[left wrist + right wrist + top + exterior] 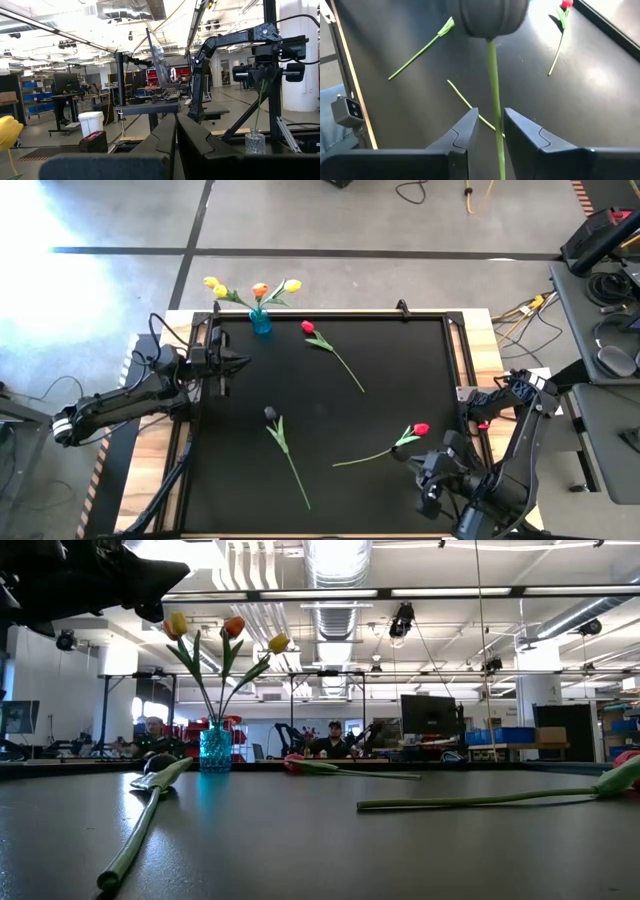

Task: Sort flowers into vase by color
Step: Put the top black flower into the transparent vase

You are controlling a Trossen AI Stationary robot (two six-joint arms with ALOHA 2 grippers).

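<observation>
the left end effector [240, 361] hovers at the left edge of the black tabletop [400, 380], just below the vase, its two dark fingers [165, 135] pressed together with nothing between them. just beyond it, at the far left corner, a small blue glass vase [260, 321] stands upright and holds a bunch of tulips [252, 288], three yellow heads on the outside and an orange one between, fanned out on thin green stems. below the vase, near the middle left of the tabletop, a dark purple-black tulip [271, 413] lies flat with its long stem running toward the near edge and one green leaf beside the head. further right and toward the far side, a red tulip [308, 327] lies with its stem slanting toward the centre. nearer the right side, a second red tulip [421, 429] lies with its head just beside the right arm and its stem curving back toward the middle. the right end effector [428, 488] sits at the near right corner; in the right wrist view its fingers [462, 132] stand apart on either side of a straight green stem [494, 90] topped by a dark rounded head, and whether they touch the stem cannot be told.
</observation>
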